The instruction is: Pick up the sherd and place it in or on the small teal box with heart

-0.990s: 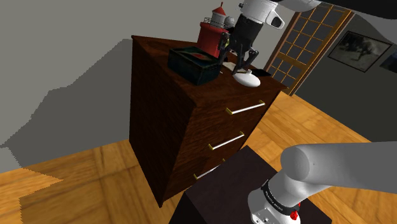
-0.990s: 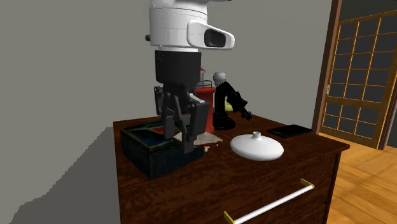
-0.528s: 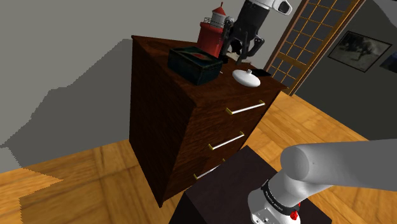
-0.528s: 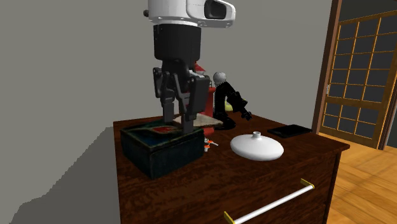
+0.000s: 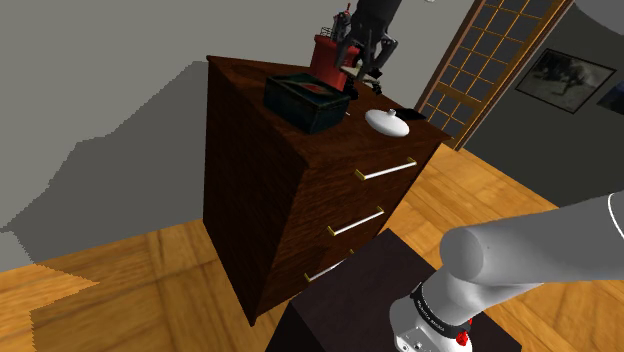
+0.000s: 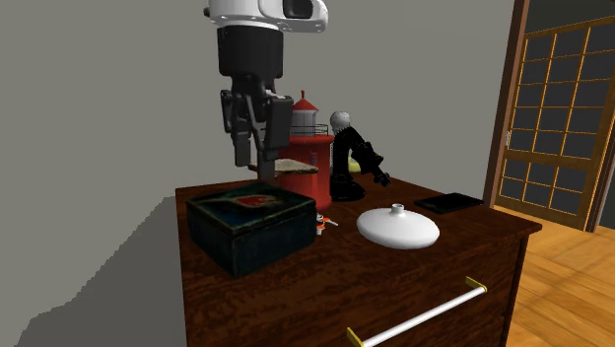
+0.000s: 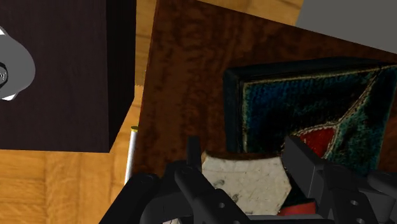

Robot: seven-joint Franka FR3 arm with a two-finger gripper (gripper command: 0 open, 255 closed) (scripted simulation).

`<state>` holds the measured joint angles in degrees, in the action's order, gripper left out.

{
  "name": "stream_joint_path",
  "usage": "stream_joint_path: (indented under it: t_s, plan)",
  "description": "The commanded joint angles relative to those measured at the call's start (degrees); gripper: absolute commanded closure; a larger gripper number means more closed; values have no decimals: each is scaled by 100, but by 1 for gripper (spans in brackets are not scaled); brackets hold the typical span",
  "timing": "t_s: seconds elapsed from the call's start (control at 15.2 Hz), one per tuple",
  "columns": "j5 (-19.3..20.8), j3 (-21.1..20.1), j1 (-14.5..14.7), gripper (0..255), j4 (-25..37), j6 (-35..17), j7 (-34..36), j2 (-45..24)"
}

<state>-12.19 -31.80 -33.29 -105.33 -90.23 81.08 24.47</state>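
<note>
Observed: the hand (image 6: pixel 254 166) has risen from the top of the dresser (image 6: pixel 325 286). A second ago it was low at the right-hand wall of the teal box (image 6: pixel 251 222), as seen in the second exterior view. It now hangs well above the box's rear edge.

The fingers are set wide apart on the sherd (image 6: pixel 296 165), a flat pale piece that has come up with them. It is clear of the worktop and touches nothing else.

In the wrist view the sherd (image 7: pixel 248 184) sits clasped in the hand (image 7: pixel 245 159). The box lid and its red heart (image 7: pixel 318 137) lie just beyond it, not squarely beneath.

The red lighthouse (image 6: pixel 306 128) stands close behind the box. The white dish (image 6: pixel 397 227) has not moved.

Assessment: pick-up and lift appear complete. What remains is a short shift over the lid, a descent and a release. The lighthouse leaves little margin behind the box.
</note>
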Motion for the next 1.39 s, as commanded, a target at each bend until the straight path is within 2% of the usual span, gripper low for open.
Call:
stream_joint_path:
  t_s: [0.0,0.33,0.46,0.53,1.32]
  plan:
    - [195,-221,-107,255,384,-85,161,-490]
    - [1044,-883,-198,255,1692,-49,811,-1984]
    - [1540,-1110,-72,255,2335,78,1121,-2685]
    - [2002,-1261,124,255,2938,250,1367,-3296]
    - [1656,-1107,-44,255,1545,-828,1198,-2845]
